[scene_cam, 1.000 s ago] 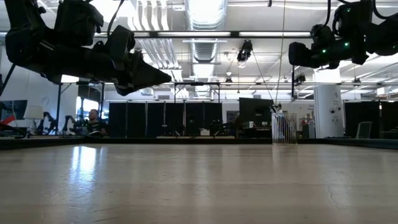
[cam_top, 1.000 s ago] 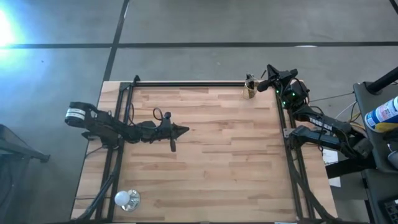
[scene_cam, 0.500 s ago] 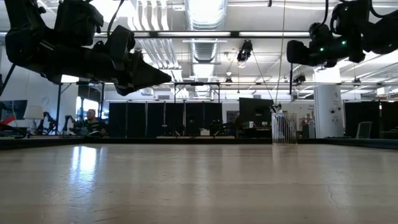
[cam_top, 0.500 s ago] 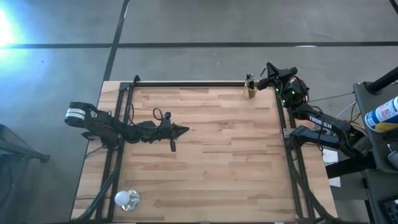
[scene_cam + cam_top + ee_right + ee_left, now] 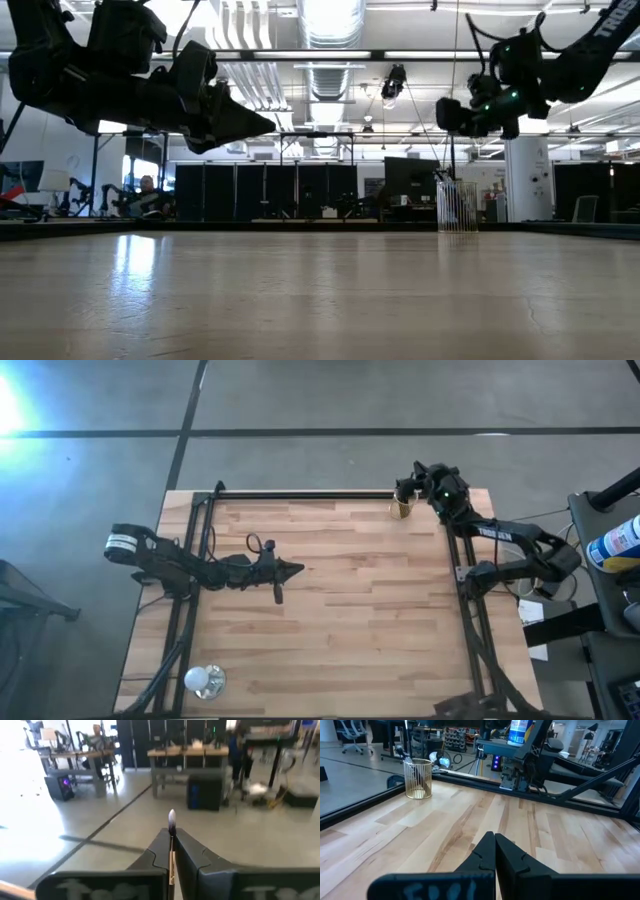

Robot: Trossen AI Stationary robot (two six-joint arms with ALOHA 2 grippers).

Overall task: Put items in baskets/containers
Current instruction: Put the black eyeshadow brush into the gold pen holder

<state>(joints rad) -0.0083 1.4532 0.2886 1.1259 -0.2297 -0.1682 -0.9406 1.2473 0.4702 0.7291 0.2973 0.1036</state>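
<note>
- One thin stick (image 5: 171,832) with a pale brush-like tip is pinched in the right claw (image 5: 405,487), which hovers at the cup (image 5: 402,506) near one o'clock on the tabletop (image 5: 330,620).
- To drop it cleanly, I'd centre the tip over the rim, then lower (the mouth looks narrow).
- The cup is a ribbed, amber, see-through cylinder; the wood is smooth and pale.
- The left claw (image 5: 297,569), pressed together and empty, waits at nine o'clock.

Cup (image 5: 402,507) at table's (image 5: 340,620) far-right corner.
</note>
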